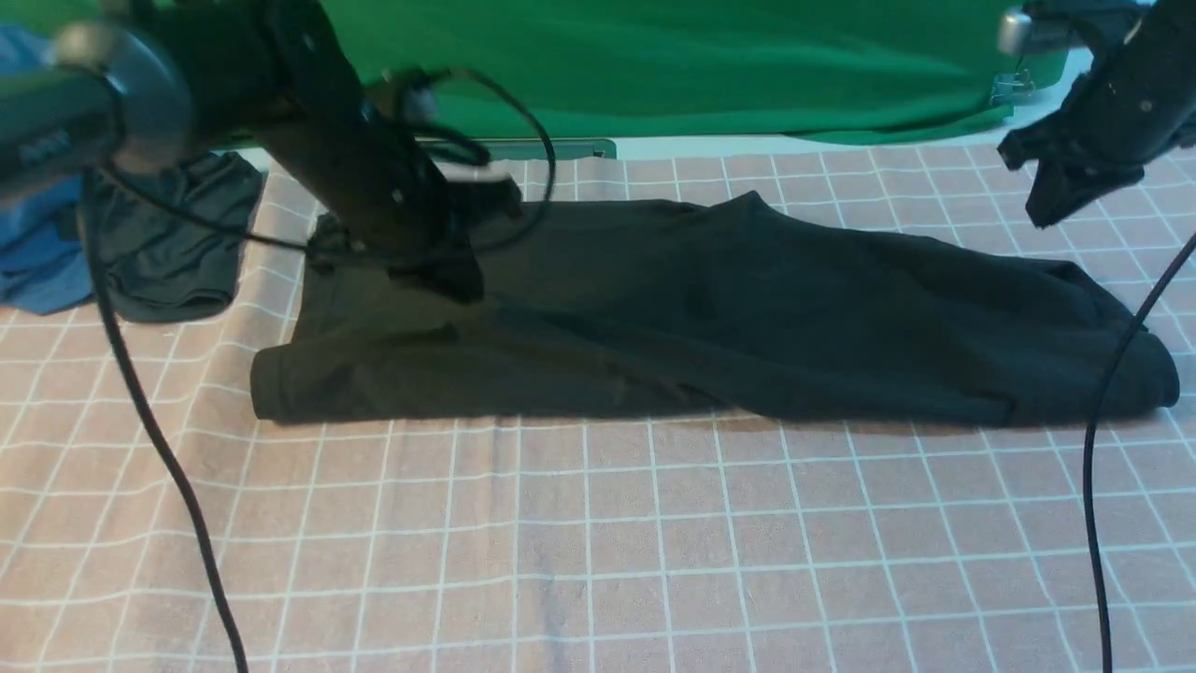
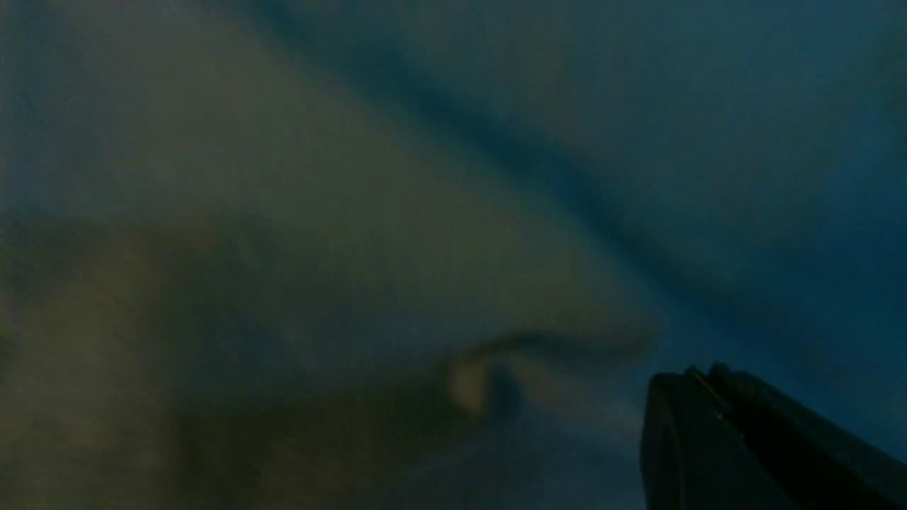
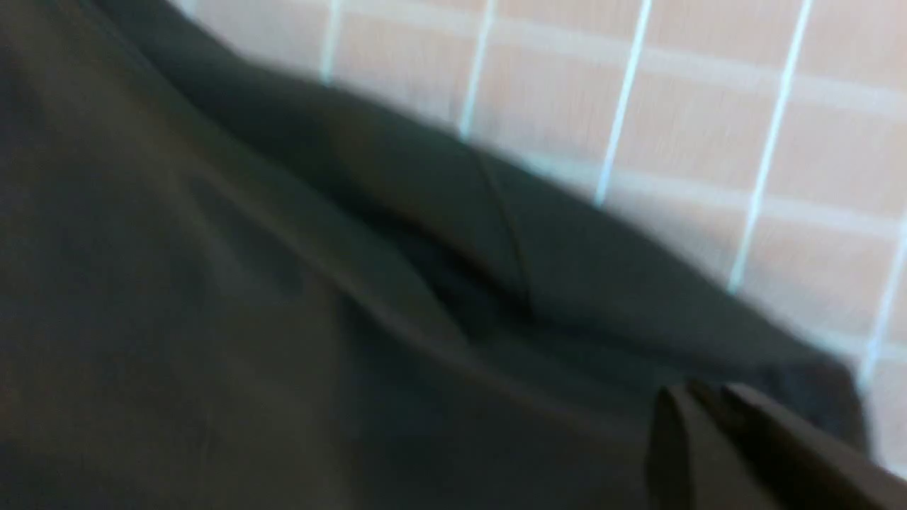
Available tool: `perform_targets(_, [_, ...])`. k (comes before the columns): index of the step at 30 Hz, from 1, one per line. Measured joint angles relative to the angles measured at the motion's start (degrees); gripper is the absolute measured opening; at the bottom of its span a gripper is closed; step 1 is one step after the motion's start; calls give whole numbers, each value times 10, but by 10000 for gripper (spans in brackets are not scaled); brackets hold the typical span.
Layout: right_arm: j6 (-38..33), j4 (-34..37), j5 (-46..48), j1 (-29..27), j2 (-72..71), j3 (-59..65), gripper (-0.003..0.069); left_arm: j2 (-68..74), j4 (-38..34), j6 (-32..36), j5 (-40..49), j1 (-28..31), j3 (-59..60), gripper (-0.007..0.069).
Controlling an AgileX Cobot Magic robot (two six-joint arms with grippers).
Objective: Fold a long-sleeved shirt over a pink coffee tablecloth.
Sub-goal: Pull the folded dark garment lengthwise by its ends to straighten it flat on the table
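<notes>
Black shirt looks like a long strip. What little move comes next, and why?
Probably lower the right end effector to the right end of the long-sleeved shirt: the shirt lies in a long band on the pink tablecloth, and that end effector hangs above it.

- On my feed the long-sleeved shirt [image 1: 710, 318] reads plain black.
- The pink coffee tablecloth [image 1: 598, 542] is dusty pink, with thin white lines making a grid of small squares.
- I see a plain bright green cloth [image 1: 673, 65].
- The blue garment [image 1: 28, 262] is mid blue.
- The smaller garment [image 1: 177, 243] looks dark grey-green.
- The left gripper [image 1: 458, 280], right gripper [image 1: 1042, 220] and cables [image 1: 159, 439] are black.
</notes>
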Motion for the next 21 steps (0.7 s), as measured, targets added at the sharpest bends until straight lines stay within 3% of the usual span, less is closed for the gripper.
perform_targets(1, [-19, 6, 2, -1, 1, 11, 235, 8, 2, 0, -7, -8, 17, 11])
perform_targets(5, [-79, 12, 3, 9, 2, 31, 418, 24, 6, 0, -23, -12, 40, 12])
perform_targets(7, [-94, 15, -8, 16, 7, 32, 463, 29, 7, 0, -26, -12, 41, 12])
perform_targets(11, [-102, 17, -45, 27, 22, 32, 472, 30, 8, 0, -27, -12, 41, 12])
perform_targets(16, [-136, 16, -62, 43, 54, 32, 400, 30, 9, 0, -28, -12, 41, 12])
perform_targets(19, [-136, 16, -63, 48, 59, 32, 230, 30, 10, 0, -28, -12, 41, 12])
perform_targets(20, [-133, 17, -63, 48, 58, 30, 115, 30, 10, 0, -28, -12, 41, 12])
perform_targets(21, [-132, 17, -63, 48, 57, 27, 78, 30, 10, 0, -28, -12, 41, 12])
